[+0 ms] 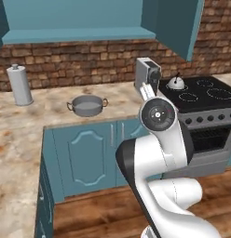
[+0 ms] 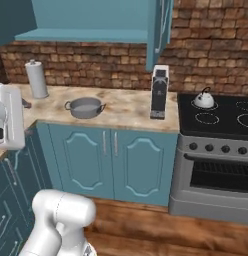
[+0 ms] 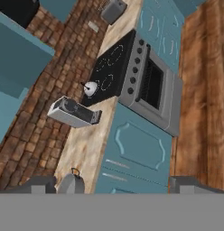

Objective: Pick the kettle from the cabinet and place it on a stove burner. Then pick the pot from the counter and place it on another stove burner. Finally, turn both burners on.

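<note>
In the left base view the kettle (image 1: pixel 175 82) already stood on the rear left burner of the stove (image 1: pixel 201 93), so the first part of the task looked done, while the pot (image 1: pixel 87 105) was on the desk (image 1: pixel 52 109), well apart from the stove, not yet picked. The cabinet (image 1: pixel 80 21) above had its door open and its shelf was bare. A tall grey canister (image 1: pixel 19 85) stood at the far left of the desk, and a coffee machine (image 1: pixel 147 73) stood just beside the stove, between the pot and the burners (it may stand in the way when the pot is carried across). In the right base view the pot (image 2: pixel 85 107) lay left of the coffee machine (image 2: pixel 159 91), and the kettle (image 2: pixel 204 99) sat on its ring, with a free ring (image 2: pixel 206 118) in front of it. In the hand view the hand (image 3: pixel 116 185) was released, its fingers (image 3: pixel 39 184) wide apart and holding nothing, high above the desk; the pot and both burner knobs remained to do.
</note>
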